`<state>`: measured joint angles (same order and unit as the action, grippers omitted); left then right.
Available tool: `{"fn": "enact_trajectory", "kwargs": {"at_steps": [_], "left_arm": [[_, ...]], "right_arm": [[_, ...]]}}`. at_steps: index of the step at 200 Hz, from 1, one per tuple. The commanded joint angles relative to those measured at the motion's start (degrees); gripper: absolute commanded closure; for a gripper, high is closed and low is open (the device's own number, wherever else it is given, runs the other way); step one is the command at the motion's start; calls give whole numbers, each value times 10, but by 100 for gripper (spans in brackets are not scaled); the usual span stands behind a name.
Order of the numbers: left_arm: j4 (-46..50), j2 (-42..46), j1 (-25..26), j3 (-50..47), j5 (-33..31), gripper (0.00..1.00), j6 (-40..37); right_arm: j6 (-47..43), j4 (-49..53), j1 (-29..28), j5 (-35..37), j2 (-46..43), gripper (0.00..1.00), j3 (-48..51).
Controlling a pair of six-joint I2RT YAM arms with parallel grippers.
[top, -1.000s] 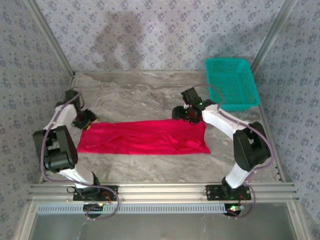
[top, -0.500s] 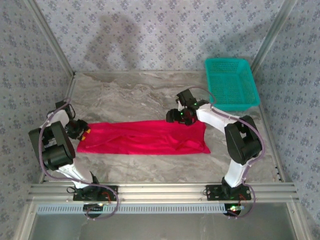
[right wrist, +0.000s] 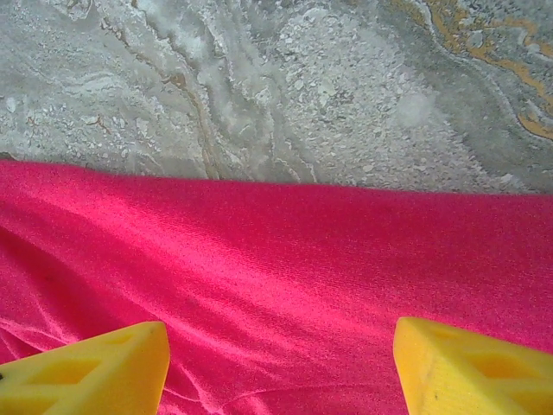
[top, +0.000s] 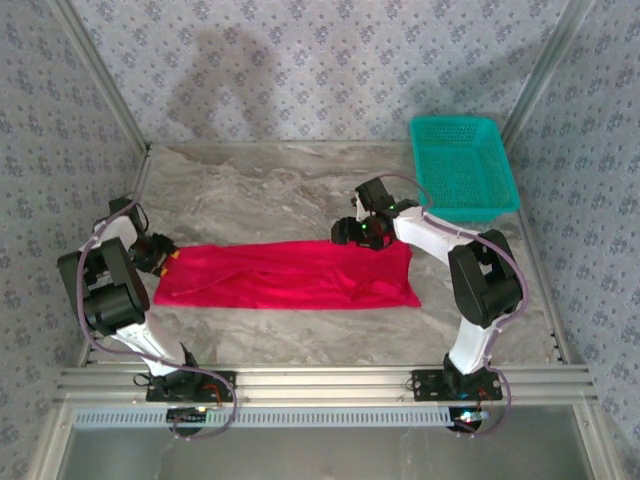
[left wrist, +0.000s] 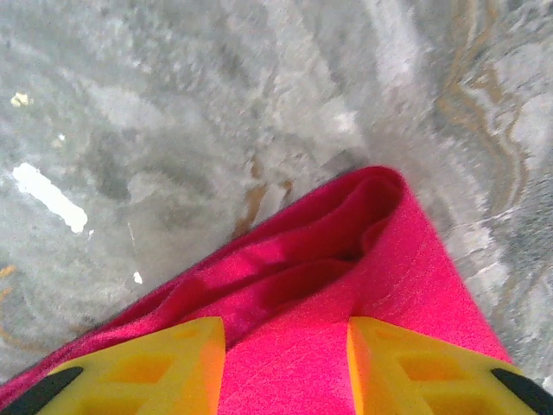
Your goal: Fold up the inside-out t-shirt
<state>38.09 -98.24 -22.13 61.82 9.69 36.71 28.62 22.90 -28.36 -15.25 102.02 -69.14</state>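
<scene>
My left fingers (left wrist: 164, 367) have swung in onto the left end of the red t-shirt (top: 290, 275), a long band across the desk (top: 260, 190), and stand parted astride its corner. My right fingers (right wrist: 95, 363), wide open, have edged left along the far hem. Both look poised to pinch. Bare desk lies beyond, and the teal basket (top: 455, 122) is well right.

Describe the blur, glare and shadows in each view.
Top external: evenly lit, with soft shadows on the back wall. Left wrist: the marble table is blurry, with a white glare streak at left; the t-shirt fold looks sharper. Right wrist: crisp, cloth weave and marble veins both clear.
</scene>
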Motion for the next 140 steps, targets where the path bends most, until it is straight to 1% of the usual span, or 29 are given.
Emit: {"fn": "enact_trajectory", "kwargs": {"at_steps": [1, 16, 31, 43, 55, 62, 92, 105, 124, 140], "left_arm": [[-21, -15, -3, 24, 11, 65, 7], [-24, -23, -3, 30, 15, 72, 7], [-25, -27, -3, 32, 16, 77, 8], [-26, -31, -3, 33, 15, 79, 7], [-23, -34, -3, 36, 15, 79, 6], [-22, -35, -3, 37, 15, 78, 5], [-24, -41, -2, 39, 11, 63, 3], [-26, -45, -3, 41, 12, 60, 3], [-35, -49, -3, 40, 16, 61, 7], [-41, -51, -3, 40, 25, 71, 10]], "right_arm": [[-8, 4, 1, -16, 0, 29, 3], [-9, 6, 2, -16, -1, 29, 2], [-9, 7, 2, -17, -1, 29, 2], [-10, 8, 3, -19, -1, 29, 2], [-9, 8, 5, -22, -1, 29, 1], [-9, 9, 6, -23, -1, 29, 1], [-9, 7, 8, -30, -1, 29, -1], [-8, 5, 9, -35, 1, 29, -2], [-7, 5, 9, -38, 2, 29, -2], [-6, 4, 9, -40, 2, 29, -2]]}}
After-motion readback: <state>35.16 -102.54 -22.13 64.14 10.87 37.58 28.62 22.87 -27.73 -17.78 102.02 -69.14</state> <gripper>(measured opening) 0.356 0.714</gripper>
